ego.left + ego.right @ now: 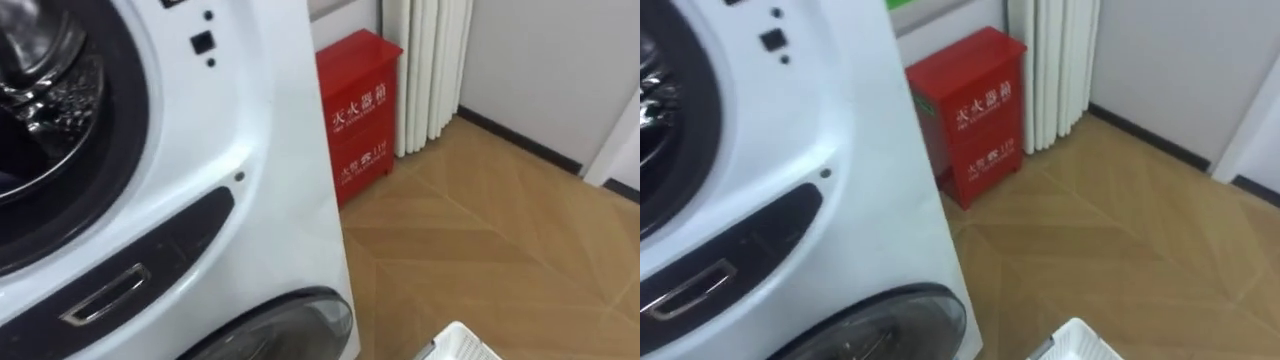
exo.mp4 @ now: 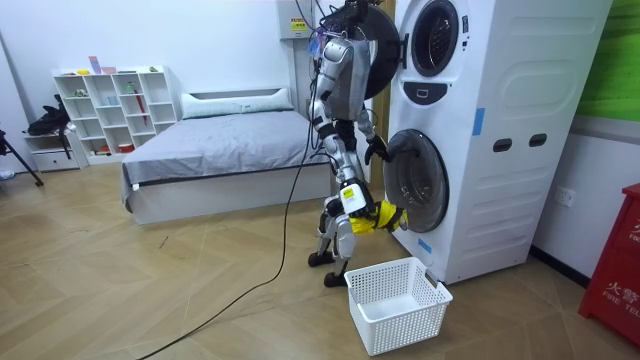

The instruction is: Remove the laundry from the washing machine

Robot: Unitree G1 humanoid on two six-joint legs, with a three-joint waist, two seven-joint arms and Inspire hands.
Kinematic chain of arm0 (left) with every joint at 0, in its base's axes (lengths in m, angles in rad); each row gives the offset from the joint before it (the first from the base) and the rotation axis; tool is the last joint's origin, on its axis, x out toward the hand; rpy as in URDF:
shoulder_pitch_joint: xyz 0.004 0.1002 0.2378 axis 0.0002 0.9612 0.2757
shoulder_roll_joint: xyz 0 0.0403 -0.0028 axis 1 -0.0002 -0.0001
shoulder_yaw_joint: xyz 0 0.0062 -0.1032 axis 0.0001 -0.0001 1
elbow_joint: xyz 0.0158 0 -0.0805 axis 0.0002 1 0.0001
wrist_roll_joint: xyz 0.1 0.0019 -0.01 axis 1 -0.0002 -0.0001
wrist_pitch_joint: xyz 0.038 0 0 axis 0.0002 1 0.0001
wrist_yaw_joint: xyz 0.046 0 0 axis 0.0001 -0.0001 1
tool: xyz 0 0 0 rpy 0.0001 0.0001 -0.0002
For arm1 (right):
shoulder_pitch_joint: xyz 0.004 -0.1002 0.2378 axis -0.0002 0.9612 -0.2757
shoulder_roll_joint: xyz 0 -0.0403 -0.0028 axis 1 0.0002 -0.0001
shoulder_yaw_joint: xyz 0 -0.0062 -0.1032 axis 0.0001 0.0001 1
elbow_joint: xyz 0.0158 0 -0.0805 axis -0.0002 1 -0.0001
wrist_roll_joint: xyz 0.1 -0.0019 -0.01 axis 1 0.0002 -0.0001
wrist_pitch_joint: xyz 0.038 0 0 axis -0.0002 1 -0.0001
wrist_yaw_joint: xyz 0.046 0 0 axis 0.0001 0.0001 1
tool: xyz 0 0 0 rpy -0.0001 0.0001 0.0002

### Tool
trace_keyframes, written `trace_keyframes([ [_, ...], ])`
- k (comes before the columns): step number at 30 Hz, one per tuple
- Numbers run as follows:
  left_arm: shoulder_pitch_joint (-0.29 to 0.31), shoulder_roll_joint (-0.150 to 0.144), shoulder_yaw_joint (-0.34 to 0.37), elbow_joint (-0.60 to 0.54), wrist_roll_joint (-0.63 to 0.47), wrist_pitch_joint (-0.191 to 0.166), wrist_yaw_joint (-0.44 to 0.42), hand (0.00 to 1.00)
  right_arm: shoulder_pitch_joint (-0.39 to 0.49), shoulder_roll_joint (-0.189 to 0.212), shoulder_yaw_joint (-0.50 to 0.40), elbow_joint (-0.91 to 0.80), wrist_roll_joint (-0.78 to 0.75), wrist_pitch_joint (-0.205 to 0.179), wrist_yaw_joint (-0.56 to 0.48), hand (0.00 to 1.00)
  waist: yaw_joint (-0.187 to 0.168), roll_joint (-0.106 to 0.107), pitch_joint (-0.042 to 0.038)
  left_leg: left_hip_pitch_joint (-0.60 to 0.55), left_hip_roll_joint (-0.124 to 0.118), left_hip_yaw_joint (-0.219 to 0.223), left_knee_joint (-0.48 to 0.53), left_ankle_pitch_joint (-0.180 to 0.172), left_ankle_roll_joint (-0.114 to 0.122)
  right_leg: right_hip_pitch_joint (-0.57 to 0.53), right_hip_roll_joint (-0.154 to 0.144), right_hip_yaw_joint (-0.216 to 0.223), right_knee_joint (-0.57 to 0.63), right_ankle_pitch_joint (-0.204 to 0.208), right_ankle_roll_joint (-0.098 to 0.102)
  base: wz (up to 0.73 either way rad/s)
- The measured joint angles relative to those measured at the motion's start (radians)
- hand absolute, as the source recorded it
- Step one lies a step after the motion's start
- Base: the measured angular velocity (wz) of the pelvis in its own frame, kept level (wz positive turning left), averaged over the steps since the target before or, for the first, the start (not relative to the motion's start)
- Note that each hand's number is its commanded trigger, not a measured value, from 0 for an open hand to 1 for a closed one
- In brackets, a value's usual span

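Observation:
I stand close to a white stacked washing machine [image 2: 500,130]. Its upper door [image 2: 372,50] is swung open, and the steel drum [image 1: 40,90] shows at the left of the eye views. The lower round door [image 1: 290,320] looks closed. In the room view my right hand [image 2: 352,203] hangs low by my knee with a yellow cloth [image 2: 385,216] at it, above and just left of a white laundry basket [image 2: 430,295]. My left hand [image 2: 376,150] is raised next to the lower door's rim [image 2: 392,160]. A corner of the basket [image 1: 462,345] shows at the bottom of the eye views.
A red cabinet [image 1: 360,110] stands against the wall right of the machine, with a white radiator [image 1: 430,60] beside it. Wooden floor [image 1: 500,230] stretches out to the right. A bed [image 2: 220,150] and a white shelf [image 2: 110,105] are behind me.

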Motion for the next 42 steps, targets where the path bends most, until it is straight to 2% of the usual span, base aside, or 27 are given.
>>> trace_keyframes([
  [1, -0.005, 0.001, 0.001, 0.000, 0.000, -0.004, 0.001, 0.00, -0.008, -0.001, -0.002, 0.006, 0.000, -0.010, -0.001, 1.00, 0.000, -0.001, 0.0019, -0.007, -0.002, 0.001, 0.000, 0.000, 0.000, -0.009, -0.001, 0.000, 0.003, 0.000, 0.001, 0.00],
  [2, -0.018, 0.002, 0.002, 0.000, -0.001, -0.013, 0.001, 0.00, -0.023, -0.004, -0.002, 0.019, 0.000, -0.025, -0.003, 1.00, 0.000, -0.004, 0.0077, -0.020, -0.004, 0.002, 0.000, 0.000, 0.000, -0.022, -0.003, 0.000, 0.003, -0.002, 0.004, 0.05],
  [4, -0.034, 0.001, -0.016, 0.000, -0.006, -0.031, 0.001, 0.00, -0.035, -0.010, -0.001, 0.024, 0.003, -0.035, -0.004, 1.00, 0.001, -0.002, 0.0104, -0.040, -0.006, 0.003, 0.000, 0.000, 0.000, -0.050, -0.002, 0.000, 0.014, -0.001, 0.006, 0.06],
  [6, -0.048, -0.002, -0.037, -0.001, -0.009, -0.053, 0.002, 0.00, -0.054, -0.019, 0.001, 0.026, 0.003, -0.038, -0.007, 1.00, 0.006, 0.011, 0.0044, -0.067, -0.011, 0.003, 0.000, 0.000, 0.001, -0.090, -0.002, 0.007, 0.037, -0.001, 0.009, -0.04],
  [9, -0.053, -0.015, -0.037, 0.005, -0.009, -0.062, 0.006, 0.00, -0.085, -0.018, 0.010, 0.071, -0.008, -0.044, -0.007, 1.00, 0.007, 0.025, -0.0003, -0.088, -0.016, 0.005, 0.002, 0.005, 0.008, -0.123, -0.003, 0.010, 0.057, 0.001, 0.009, -0.10],
  [11, -0.058, -0.026, -0.037, 0.009, -0.009, -0.074, 0.007, 0.00, -0.099, -0.018, 0.010, 0.102, -0.015, -0.045, -0.005, 0.52, 0.008, 0.029, -0.0013, -0.099, -0.017, 0.007, 0.009, 0.006, 0.010, -0.137, -0.005, 0.009, 0.071, 0.000, 0.008, 0.00],
  [12, -0.064, -0.036, -0.037, 0.021, -0.012, -0.080, 0.007, 0.00, -0.109, -0.019, 0.010, 0.117, -0.015, -0.045, -0.006, 0.00, 0.009, 0.031, 0.0009, -0.105, -0.016, 0.007, 0.013, 0.006, 0.010, -0.144, -0.007, 0.005, 0.076, 0.000, 0.006, 0.03],
  [14, -0.073, -0.049, -0.050, 0.032, -0.035, -0.081, 0.007, 0.00, -0.126, -0.019, 0.017, 0.141, -0.008, -0.049, -0.007, 0.00, 0.008, 0.034, 0.0033, -0.118, -0.017, 0.004, 0.020, 0.008, 0.010, -0.157, -0.011, -0.002, 0.086, -0.002, 0.004, 0.08],
  [18, -0.076, -0.051, -0.098, 0.035, -0.066, -0.098, 0.003, 0.00, -0.173, -0.024, 0.073, 0.192, 0.010, -0.057, -0.014, 0.00, 0.014, 0.038, 0.0038, -0.153, -0.016, -0.010, 0.030, 0.017, 0.011, -0.182, -0.019, -0.022, 0.086, 0.000, -0.001, 0.16],
  [21, -0.077, -0.052, -0.115, 0.044, -0.088, -0.099, -0.001, 0.00, -0.195, -0.024, 0.089, 0.223, 0.011, -0.079, -0.017, 0.00, 0.023, 0.038, 0.0044, -0.164, -0.016, -0.030, 0.032, 0.021, 0.010, -0.185, -0.025, -0.042, 0.084, -0.002, -0.006, 0.22],
  [24, -0.089, -0.051, -0.114, 0.062, -0.088, -0.100, -0.005, 0.00, -0.208, -0.025, 0.087, 0.225, 0.011, -0.094, -0.018, 0.00, 0.028, 0.042, 0.0022, -0.185, -0.017, -0.055, 0.036, 0.028, 0.009, -0.194, -0.037, -0.071, 0.084, -0.005, -0.010, 0.32],
  [28, -0.084, -0.050, -0.114, 0.062, -0.088, -0.100, -0.005, 0.00, -0.239, -0.031, 0.088, 0.262, 0.010, -0.100, -0.031, 0.00, 0.035, 0.039, 0.0049, -0.192, -0.016, -0.058, 0.036, 0.029, 0.009, -0.196, -0.042, -0.090, 0.085, -0.008, -0.014, 0.18],
  [35, -0.090, -0.046, -0.112, 0.060, -0.086, -0.099, -0.005, 0.00, -0.241, -0.058, 0.087, 0.278, 0.005, -0.105, -0.041, 0.00, 0.058, 0.034, 0.0083, -0.203, -0.017, -0.070, 0.035, 0.029, 0.008, -0.196, -0.052, -0.117, 0.081, -0.016, -0.014, 0.12],
  [40, -0.091, -0.036, -0.112, 0.060, -0.087, -0.099, -0.001, 0.00, -0.239, -0.065, 0.087, 0.294, 0.018, -0.105, -0.040, 0.00, 0.062, 0.014, 0.0125, -0.203, -0.017, -0.072, 0.035, 0.029, 0.008, -0.193, -0.057, -0.132, 0.088, -0.021, -0.015, 0.10],
  [41, -0.090, -0.034, -0.111, 0.061, -0.087, -0.099, 0.004, 0.00, -0.235, -0.064, 0.087, 0.294, 0.021, -0.105, -0.040, 0.00, 0.061, 0.002, 0.0145, -0.203, -0.017, -0.083, 0.036, 0.029, 0.008, -0.190, -0.058, -0.138, 0.088, -0.023, -0.016, 0.17],
  [42, -0.090, -0.031, -0.110, 0.058, -0.087, -0.099, 0.006, 0.00, -0.227, -0.063, 0.087, 0.296, 0.021, -0.105, -0.041, 0.00, 0.057, -0.004, 0.0129, -0.203, -0.017, -0.090, 0.037, 0.029, 0.008, -0.186, -0.060, -0.147, 0.082, -0.025, -0.017, 0.21],
])
